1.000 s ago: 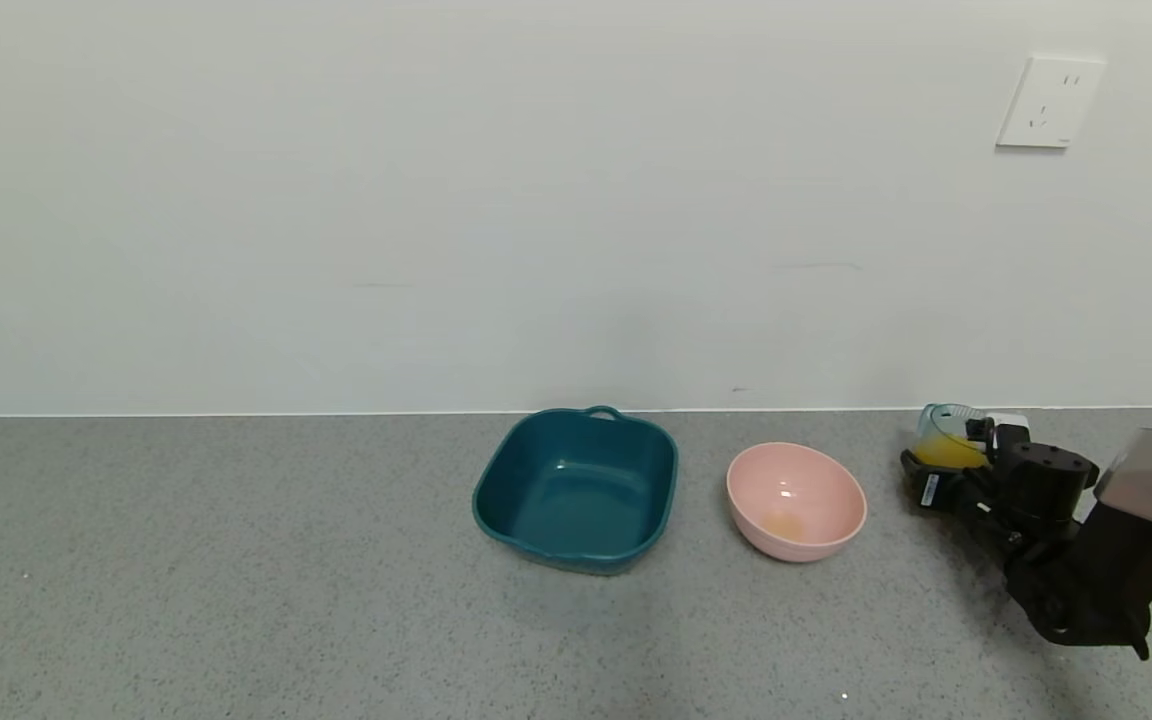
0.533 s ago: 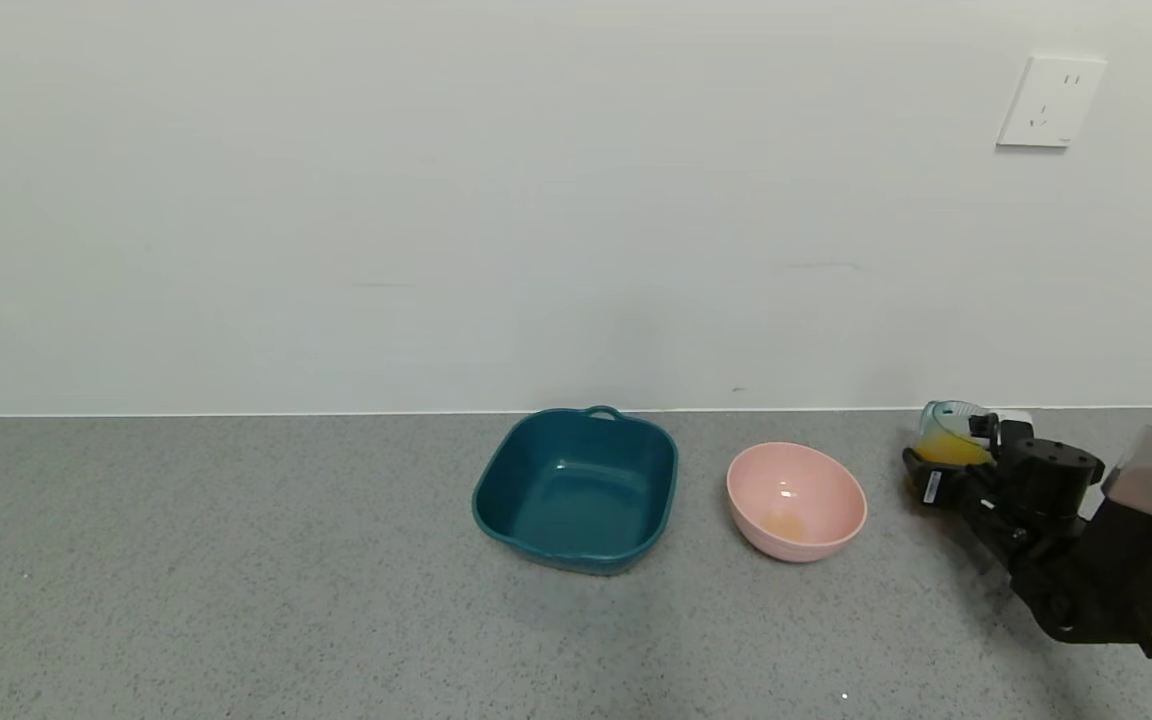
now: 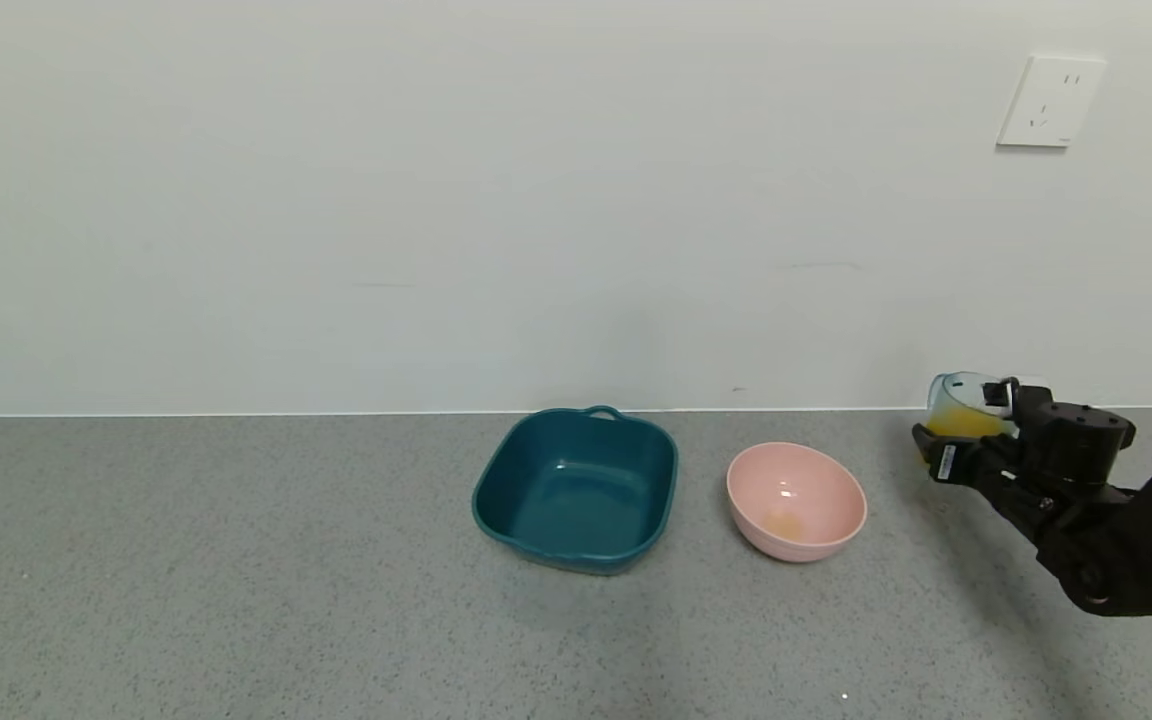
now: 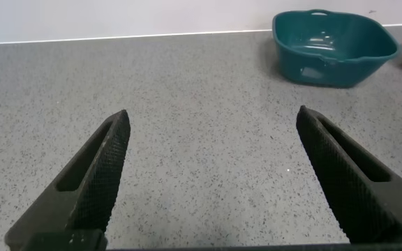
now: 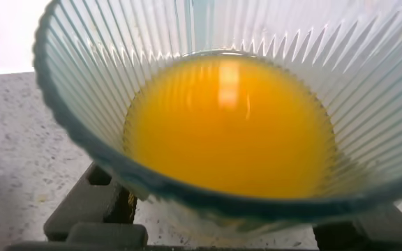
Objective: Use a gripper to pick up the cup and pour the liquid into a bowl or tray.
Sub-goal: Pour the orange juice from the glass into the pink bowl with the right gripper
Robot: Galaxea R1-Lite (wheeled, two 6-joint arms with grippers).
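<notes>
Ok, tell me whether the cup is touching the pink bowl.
Apart. In the head view the cup, held by the right gripper, sits clear to the right of the pink bowl, with bare counter between them.

Lab-like test bench: speckled grey counter [image 3: 236, 580], bare wall [image 3: 436, 200], socket [image 3: 1049, 101].

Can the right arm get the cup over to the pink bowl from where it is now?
Probably yes: the right pincer holds the cup aloft, right of the pink bowl, with nothing between them.
</notes>
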